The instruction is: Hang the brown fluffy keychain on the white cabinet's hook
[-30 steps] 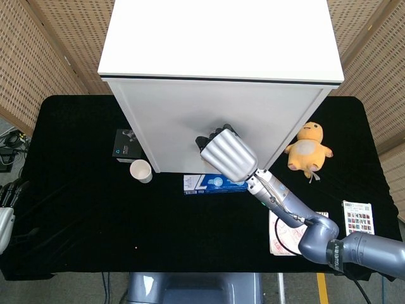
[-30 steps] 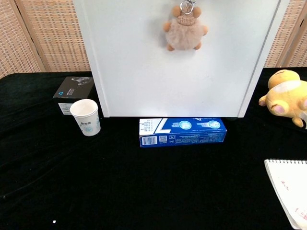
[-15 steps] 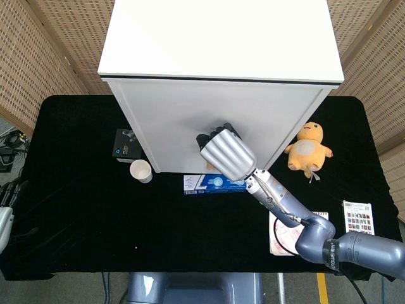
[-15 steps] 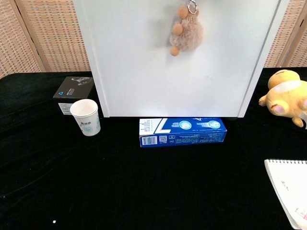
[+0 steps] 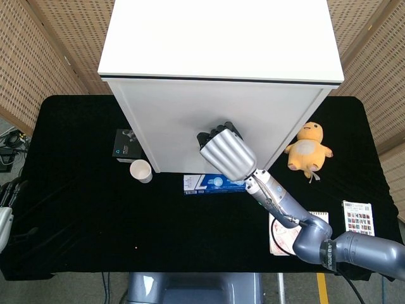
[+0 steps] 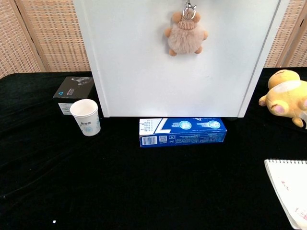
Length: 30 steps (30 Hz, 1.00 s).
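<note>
The brown fluffy keychain [image 6: 186, 36] dangles against the front of the white cabinet [image 6: 144, 72], its metal ring [image 6: 187, 7] at the very top of the chest view. In the head view my right hand [image 5: 226, 152] is raised in front of the cabinet [image 5: 221, 41], back toward the camera. Its fingers [image 5: 217, 133] curl in at the spot where the ring hangs, holding the keychain up. The hand hides the hook and the keychain there. At the left edge of the head view my left hand [image 5: 5, 212] is held level, well above table height, holding nothing.
On the black table stand a paper cup [image 6: 85, 117], a black box [image 6: 72, 91] and a blue box [image 6: 182, 132] at the cabinet's foot. A yellow plush [image 6: 287, 96] sits to the right, with a notebook [image 6: 288, 191] and a card [image 5: 358, 218] nearer the front.
The keychain twisted sideways half a second ago and has now turned back to face front, hanging slightly lower. My right hand shifted only a little.
</note>
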Each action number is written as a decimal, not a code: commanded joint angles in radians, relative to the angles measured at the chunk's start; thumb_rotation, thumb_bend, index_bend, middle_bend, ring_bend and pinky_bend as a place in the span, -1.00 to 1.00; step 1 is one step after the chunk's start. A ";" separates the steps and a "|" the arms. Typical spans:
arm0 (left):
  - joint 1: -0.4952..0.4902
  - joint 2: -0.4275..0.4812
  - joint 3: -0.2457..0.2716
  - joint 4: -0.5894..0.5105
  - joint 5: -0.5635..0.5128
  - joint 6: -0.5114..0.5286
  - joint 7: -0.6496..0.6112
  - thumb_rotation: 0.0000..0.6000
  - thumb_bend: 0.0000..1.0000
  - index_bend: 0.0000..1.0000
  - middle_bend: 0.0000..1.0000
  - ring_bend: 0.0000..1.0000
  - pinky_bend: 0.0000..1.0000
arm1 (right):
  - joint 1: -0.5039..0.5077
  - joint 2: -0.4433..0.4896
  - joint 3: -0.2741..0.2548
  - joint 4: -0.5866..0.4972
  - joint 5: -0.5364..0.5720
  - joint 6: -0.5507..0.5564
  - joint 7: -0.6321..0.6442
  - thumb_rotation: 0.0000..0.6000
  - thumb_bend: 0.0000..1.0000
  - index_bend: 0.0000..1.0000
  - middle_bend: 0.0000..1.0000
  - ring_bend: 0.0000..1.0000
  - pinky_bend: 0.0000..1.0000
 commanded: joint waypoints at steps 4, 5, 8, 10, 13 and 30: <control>0.000 -0.001 0.001 0.000 0.001 0.000 0.002 1.00 -1.00 -1.00 -1.00 -1.00 -1.00 | -0.005 0.009 -0.001 -0.004 -0.008 0.011 0.008 1.00 -0.17 0.49 0.89 0.83 1.00; 0.000 -0.001 0.001 0.000 0.002 0.000 0.003 1.00 -1.00 -1.00 -1.00 -1.00 -1.00 | -0.006 0.012 -0.001 -0.005 -0.010 0.014 0.010 1.00 -0.17 0.49 0.89 0.83 1.00; 0.000 -0.002 0.001 -0.001 0.002 0.001 0.004 1.00 -1.00 -1.00 -1.00 -1.00 -1.00 | -0.011 0.021 -0.004 -0.009 -0.018 0.022 0.019 1.00 -0.17 0.49 0.89 0.83 1.00; 0.000 -0.002 0.001 -0.002 0.002 0.001 0.005 1.00 -1.00 -1.00 -1.00 -1.00 -1.00 | -0.023 0.038 -0.010 -0.020 -0.039 0.039 0.032 1.00 -0.17 0.49 0.89 0.83 1.00; 0.000 -0.003 0.002 -0.001 0.002 0.001 0.006 1.00 -1.00 -1.00 -1.00 -1.00 -1.00 | -0.043 0.065 -0.021 -0.032 -0.073 0.066 0.055 1.00 -0.17 0.49 0.89 0.83 1.00; 0.004 -0.006 0.010 -0.005 0.024 0.009 0.008 1.00 -1.00 -1.00 -1.00 -1.00 -1.00 | -0.254 0.171 -0.261 0.345 -0.481 0.402 0.503 1.00 -0.23 0.22 0.56 0.54 0.84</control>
